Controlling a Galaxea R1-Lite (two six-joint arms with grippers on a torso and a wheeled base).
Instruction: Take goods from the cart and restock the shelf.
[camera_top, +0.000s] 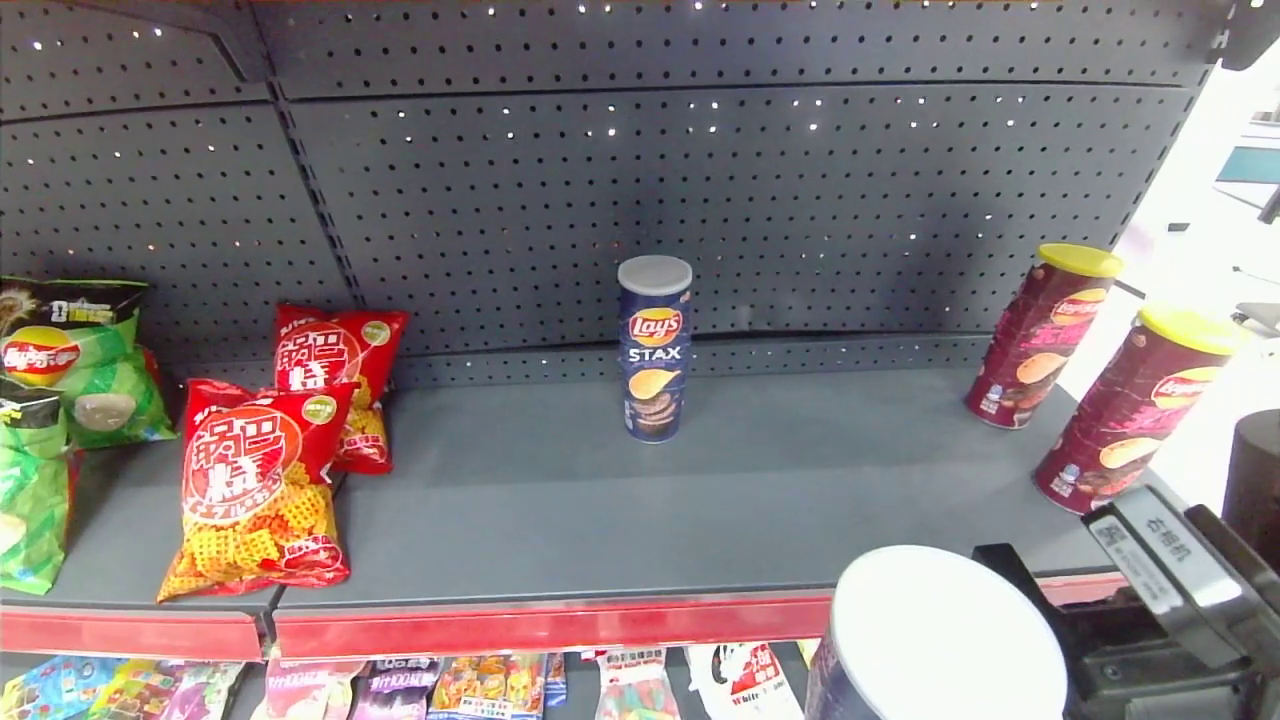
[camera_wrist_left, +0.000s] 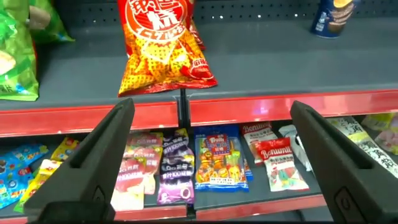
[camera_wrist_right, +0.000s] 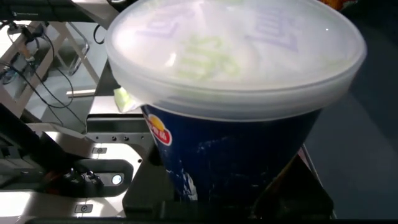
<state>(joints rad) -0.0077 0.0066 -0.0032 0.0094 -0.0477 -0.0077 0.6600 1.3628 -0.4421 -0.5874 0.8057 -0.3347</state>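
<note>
The grey shelf fills the head view, its red front lip at six o'clock. Green snack bags lean at nine o'clock, with two red snack bags just beside them. Two maroon cans with yellow lids tilt at three o'clock. A blue chip can stands upright at centre. At five o'clock the right gripper clasps a second blue can, white lid up, off the shelf. The left gripper, fingers spread wide and empty, faces the lip above candy packs.
</note>
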